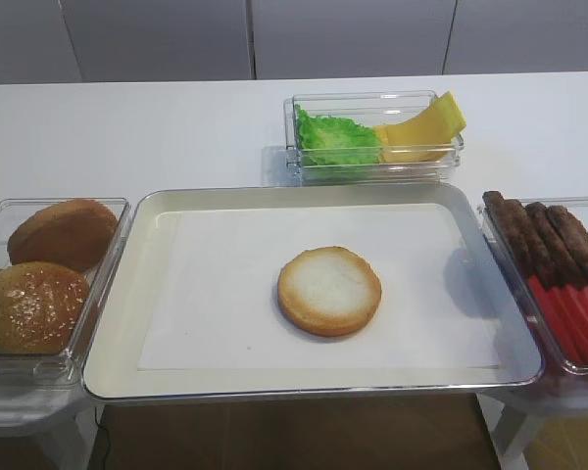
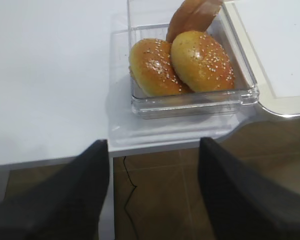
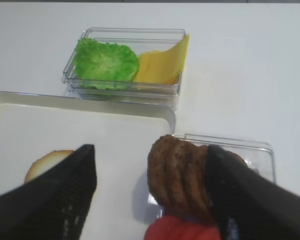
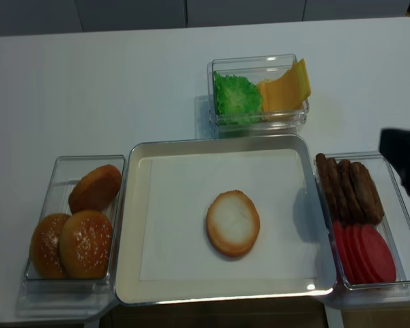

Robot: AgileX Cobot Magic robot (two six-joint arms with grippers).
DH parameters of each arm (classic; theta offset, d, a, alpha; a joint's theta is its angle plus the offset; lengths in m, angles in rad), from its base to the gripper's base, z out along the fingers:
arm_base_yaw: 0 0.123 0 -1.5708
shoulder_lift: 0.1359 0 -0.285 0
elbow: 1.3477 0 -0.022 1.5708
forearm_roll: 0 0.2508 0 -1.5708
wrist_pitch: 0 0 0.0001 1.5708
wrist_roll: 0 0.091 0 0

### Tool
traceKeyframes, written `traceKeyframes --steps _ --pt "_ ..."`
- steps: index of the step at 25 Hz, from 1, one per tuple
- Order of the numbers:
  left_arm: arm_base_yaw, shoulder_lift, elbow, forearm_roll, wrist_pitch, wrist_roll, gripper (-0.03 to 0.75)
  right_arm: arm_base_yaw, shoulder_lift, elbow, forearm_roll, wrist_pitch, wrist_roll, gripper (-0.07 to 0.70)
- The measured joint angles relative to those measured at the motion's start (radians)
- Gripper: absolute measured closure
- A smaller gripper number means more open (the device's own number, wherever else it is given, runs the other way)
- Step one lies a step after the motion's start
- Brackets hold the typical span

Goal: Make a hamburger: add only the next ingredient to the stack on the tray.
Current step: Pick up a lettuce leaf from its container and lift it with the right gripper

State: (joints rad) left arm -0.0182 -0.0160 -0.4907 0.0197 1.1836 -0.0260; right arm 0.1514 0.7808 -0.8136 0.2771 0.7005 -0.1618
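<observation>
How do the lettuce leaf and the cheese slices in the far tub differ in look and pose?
The lettuce leaf is bright green with a ruffled, frilly edge; the cheese slices are yellow, smooth and straight-edged. The lettuce lies low inside the tub, while the cheese leans tilted, a corner poking above the rim. The lettuce fills the tub's left part, the cheese its right. Both share that one clear tub beyond the tray, untouched by either gripper.

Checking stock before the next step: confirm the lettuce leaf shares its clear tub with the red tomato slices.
Not right: the lettuce leaf shares its clear tub with yellow cheese slices. The exterior high view shows this; the tomato slices sit with the patties.
</observation>
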Motion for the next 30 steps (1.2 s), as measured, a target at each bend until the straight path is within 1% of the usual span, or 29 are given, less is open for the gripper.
traceKeyframes --steps 7,13,16,18,23,30 --pt "0.0 0.0 0.0 0.0 0.0 0.0 0.296 0.0 0.283 -0.158 0.163 -0.024 -0.133 0.108" --pt "0.0 0.0 0.0 0.0 0.0 0.0 0.296 0.0 0.539 -0.333 0.326 -0.03 -0.252 0.108" --pt "0.0 0.0 0.0 0.0 0.0 0.0 0.296 0.019 0.659 -0.425 0.392 -0.03 -0.305 0.108" --pt "0.0 0.0 0.0 0.0 0.0 0.0 0.296 0.048 0.732 -0.483 0.409 -0.028 -0.322 0.109" --pt "0.0 0.0 0.0 0.0 0.0 0.0 0.296 0.129 0.911 -0.626 0.425 -0.021 -0.328 0.111" --pt "0.0 0.0 0.0 0.0 0.0 0.0 0.296 0.156 1.123 -0.803 0.489 0.036 -0.34 0.129"
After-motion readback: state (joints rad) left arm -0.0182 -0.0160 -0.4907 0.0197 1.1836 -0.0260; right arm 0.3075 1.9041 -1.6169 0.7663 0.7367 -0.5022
